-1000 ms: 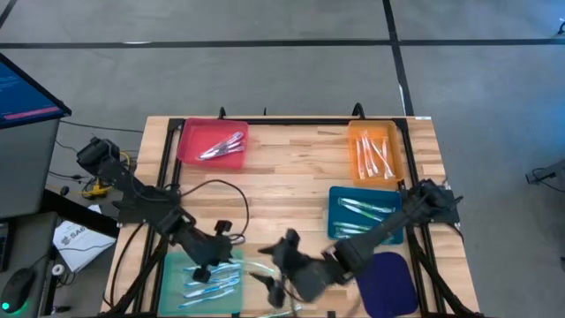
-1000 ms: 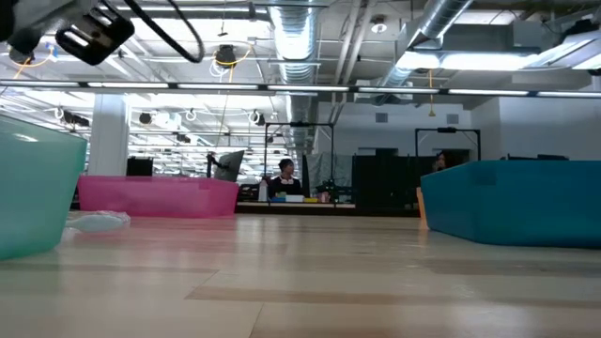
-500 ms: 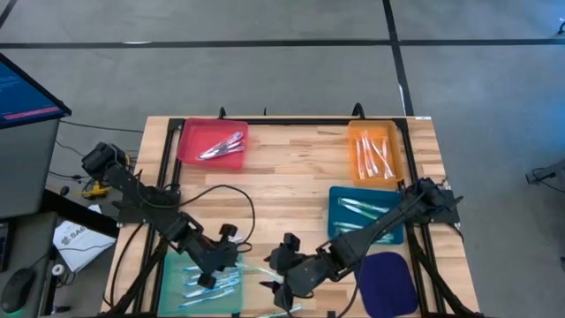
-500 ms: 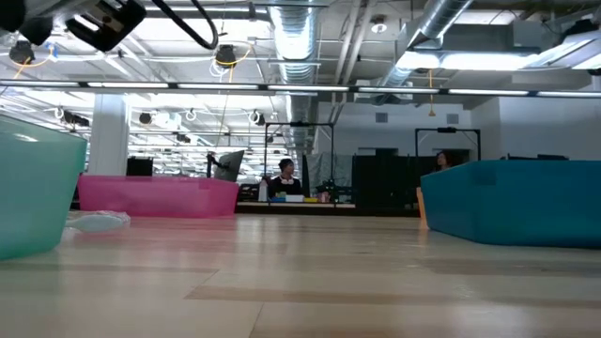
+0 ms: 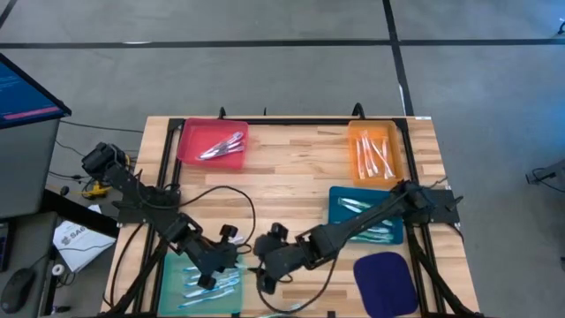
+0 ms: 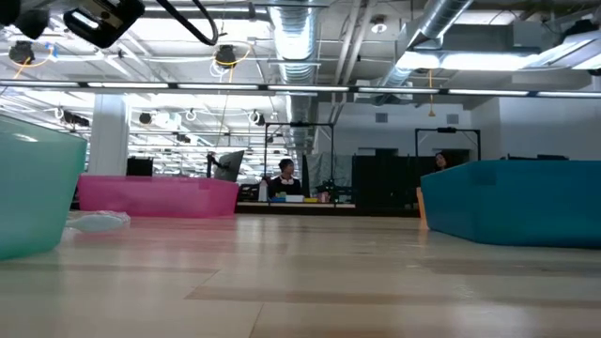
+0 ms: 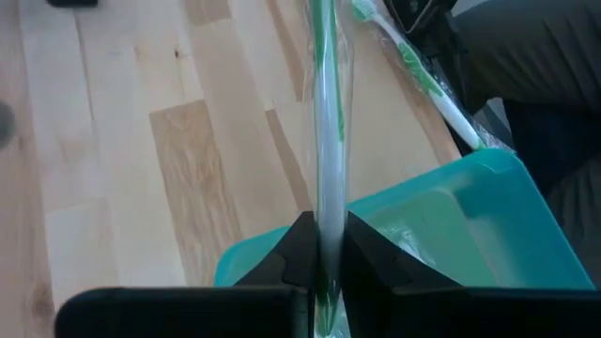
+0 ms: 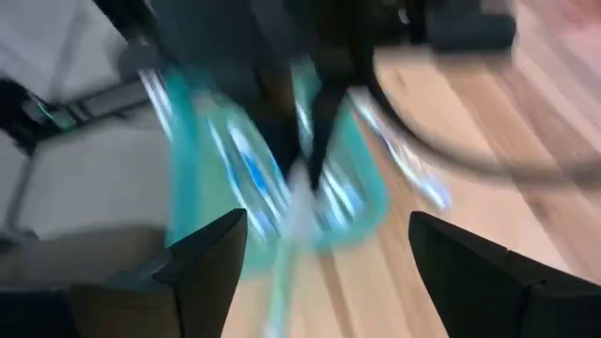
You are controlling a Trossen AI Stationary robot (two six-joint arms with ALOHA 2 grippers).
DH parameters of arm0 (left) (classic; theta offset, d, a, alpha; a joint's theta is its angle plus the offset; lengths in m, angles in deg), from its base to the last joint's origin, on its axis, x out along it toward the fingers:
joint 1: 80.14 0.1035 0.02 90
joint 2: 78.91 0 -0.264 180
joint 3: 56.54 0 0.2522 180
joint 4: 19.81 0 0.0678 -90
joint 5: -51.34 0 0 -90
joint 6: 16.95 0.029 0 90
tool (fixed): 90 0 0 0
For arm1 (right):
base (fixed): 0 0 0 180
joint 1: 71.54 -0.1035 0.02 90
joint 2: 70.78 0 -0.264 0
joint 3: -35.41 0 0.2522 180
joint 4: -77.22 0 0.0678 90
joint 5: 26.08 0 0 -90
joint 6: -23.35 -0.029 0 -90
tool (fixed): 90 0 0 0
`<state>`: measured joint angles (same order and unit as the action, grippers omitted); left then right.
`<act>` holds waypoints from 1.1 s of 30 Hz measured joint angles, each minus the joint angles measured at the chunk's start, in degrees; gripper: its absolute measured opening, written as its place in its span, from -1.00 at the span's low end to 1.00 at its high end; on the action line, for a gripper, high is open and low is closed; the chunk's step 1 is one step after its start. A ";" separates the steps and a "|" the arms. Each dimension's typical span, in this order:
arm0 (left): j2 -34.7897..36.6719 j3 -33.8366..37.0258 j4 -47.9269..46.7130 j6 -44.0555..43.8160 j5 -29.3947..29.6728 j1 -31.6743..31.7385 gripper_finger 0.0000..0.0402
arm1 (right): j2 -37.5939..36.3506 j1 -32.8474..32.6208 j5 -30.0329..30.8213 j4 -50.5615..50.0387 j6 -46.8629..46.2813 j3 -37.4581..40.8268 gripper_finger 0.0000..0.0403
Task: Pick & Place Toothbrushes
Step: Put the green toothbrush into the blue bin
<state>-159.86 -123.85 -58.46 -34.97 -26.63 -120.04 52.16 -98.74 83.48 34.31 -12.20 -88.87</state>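
Left gripper (image 7: 319, 268) clenches a clear, green-striped plastic toothbrush (image 7: 326, 122) over the light teal rectangular tray (image 5: 205, 281) at table's seven o'clock; right gripper (image 5: 262, 281), fingers spread, hovers beside.

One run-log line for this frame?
left gripper: shut on toothbrush, over teal tray | right gripper: open, beside it

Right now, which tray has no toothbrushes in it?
The dark blue tray at the near right corner: bare inside, while the pink, orange, blue and teal trays all hold toothbrushes.
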 joint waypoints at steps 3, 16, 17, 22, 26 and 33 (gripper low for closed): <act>0.00 0.02 0.33 0.11 -0.02 -0.12 -0.90 | 1.22 -0.10 -0.56 -0.45 2.25 -1.96 0.42; 0.00 0.02 0.90 0.19 0.46 -0.10 -0.90 | 5.20 1.15 -7.66 1.57 2.67 -2.35 0.39; 0.00 0.02 0.88 0.19 0.49 -0.10 -0.90 | 5.20 1.19 -7.65 1.50 2.67 -2.35 0.39; 0.00 0.04 0.85 0.21 1.14 -0.10 -0.90 | 5.17 1.13 -7.62 1.01 2.65 -2.35 0.23; 0.00 0.04 0.70 0.19 1.41 -0.10 -0.90 | 5.17 1.11 -7.66 0.44 2.54 -2.35 -0.07; 0.01 0.04 0.63 -0.23 1.27 -0.09 -0.90 | 5.17 1.03 -7.44 0.96 5.08 -2.34 -0.84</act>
<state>-159.85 -123.81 -57.83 -35.19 -25.36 -120.14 57.33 -97.71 76.04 35.28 -7.13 -91.21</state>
